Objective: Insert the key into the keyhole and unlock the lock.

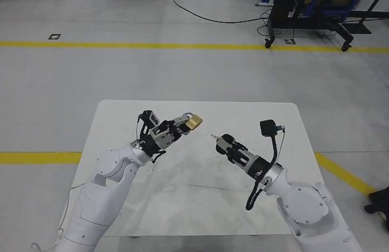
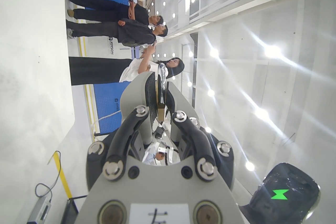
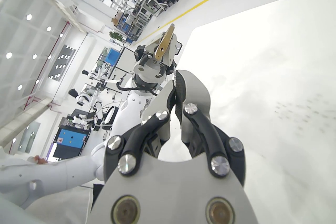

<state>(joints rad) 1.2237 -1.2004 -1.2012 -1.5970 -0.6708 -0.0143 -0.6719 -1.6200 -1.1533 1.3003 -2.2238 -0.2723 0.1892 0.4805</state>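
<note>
A brass padlock (image 1: 193, 122) is held above the white table (image 1: 119, 126), with my left gripper (image 1: 184, 122) shut on it. In the left wrist view the lock's brass body (image 2: 160, 104) is squeezed between the pads, and its silver shackle (image 2: 162, 72) pokes out past the fingertips. My right gripper (image 1: 221, 141) hovers to the lock's right, shut on a small key whose silver tip (image 1: 214, 136) points toward the lock across a short gap. From the right wrist, the closed fingers (image 3: 181, 93) aim at the lock (image 3: 164, 45) in the left gripper (image 3: 157, 51).
Both arms hang over the middle of the table, whose far edge (image 1: 201, 102) is close by. Faint marks (image 1: 213, 162) dot the tabletop. A black wheeled stand (image 1: 308, 19) sits on the floor at the back right.
</note>
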